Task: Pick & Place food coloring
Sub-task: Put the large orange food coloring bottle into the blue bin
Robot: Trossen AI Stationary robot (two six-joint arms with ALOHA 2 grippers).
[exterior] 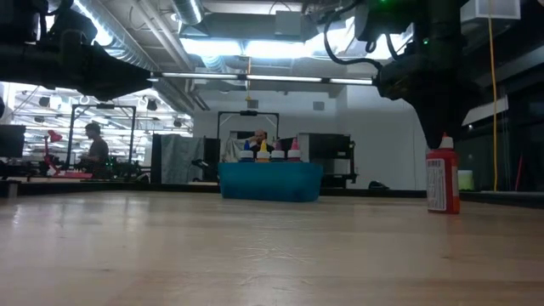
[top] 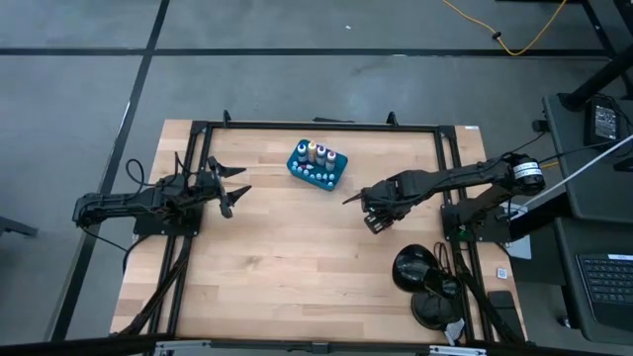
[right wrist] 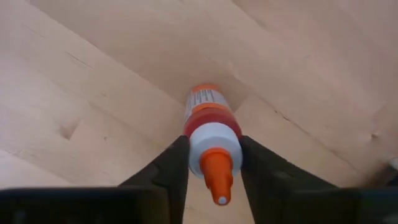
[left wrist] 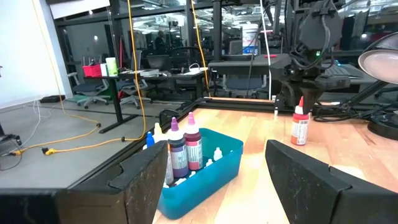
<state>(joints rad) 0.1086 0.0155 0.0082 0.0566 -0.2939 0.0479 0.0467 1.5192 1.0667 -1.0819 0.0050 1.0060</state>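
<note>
The teal-blue tray (top: 330,181) (exterior: 270,181) (left wrist: 214,167) sits near the table's far edge, with several small white-capped food coloring bottles (left wrist: 186,146) (exterior: 270,151) standing in it. One red food coloring bottle (right wrist: 208,121) (exterior: 442,183) (left wrist: 300,127) stands apart on the right half of the wood. My right gripper (top: 376,218) (right wrist: 213,146) points down over it and hides it in the high view. My left gripper (top: 235,188) (left wrist: 217,186) hovers open left of the tray, fingers aimed at it. My right gripper pinches the red bottle at its white collar (right wrist: 214,140), just below the orange nozzle, one finger (right wrist: 174,165) on each side. The fingers come from above, pointing down. The bottle is upright, and its base (exterior: 442,208) looks to be on the table.
A black desk lamp (top: 420,277) (left wrist: 379,59) lies by the near right corner. A dark metal frame (top: 316,126) runs along the table's far and side edges. Bare wood (top: 297,267) fills the middle and near side. A person (exterior: 93,149) is in the room beyond.
</note>
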